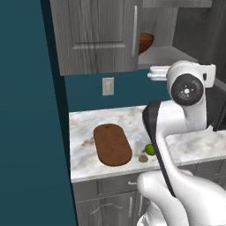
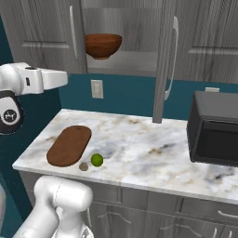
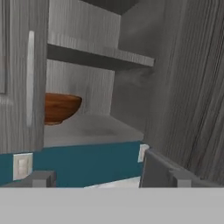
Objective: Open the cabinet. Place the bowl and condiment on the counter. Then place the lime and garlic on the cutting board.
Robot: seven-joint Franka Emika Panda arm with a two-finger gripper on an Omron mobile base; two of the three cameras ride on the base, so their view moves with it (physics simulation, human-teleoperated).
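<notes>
The cabinet (image 2: 116,23) stands open: its right door (image 2: 165,60) is swung out edge-on and its left door (image 1: 95,35) is shut. The bowl (image 2: 103,45), dark reddish-brown, sits on the cabinet floor; it is also visible as the bowl (image 1: 145,42) and, half hidden by the left door, the bowl (image 3: 61,107). My gripper (image 3: 111,181) is open and empty, facing the cabinet opening and well short of the bowl. On the counter (image 2: 139,144) lie the cutting board (image 2: 69,145), the lime (image 2: 96,160) and the garlic (image 2: 83,166), both just off the board's near right end. The condiment is out of view.
A dark microwave (image 2: 216,135) stands on the counter at the right. A wall outlet (image 2: 96,88) sits below the cabinet. An upper shelf (image 3: 100,57) crosses the cabinet interior. The open right door (image 3: 197,87) stands close on the hand's right.
</notes>
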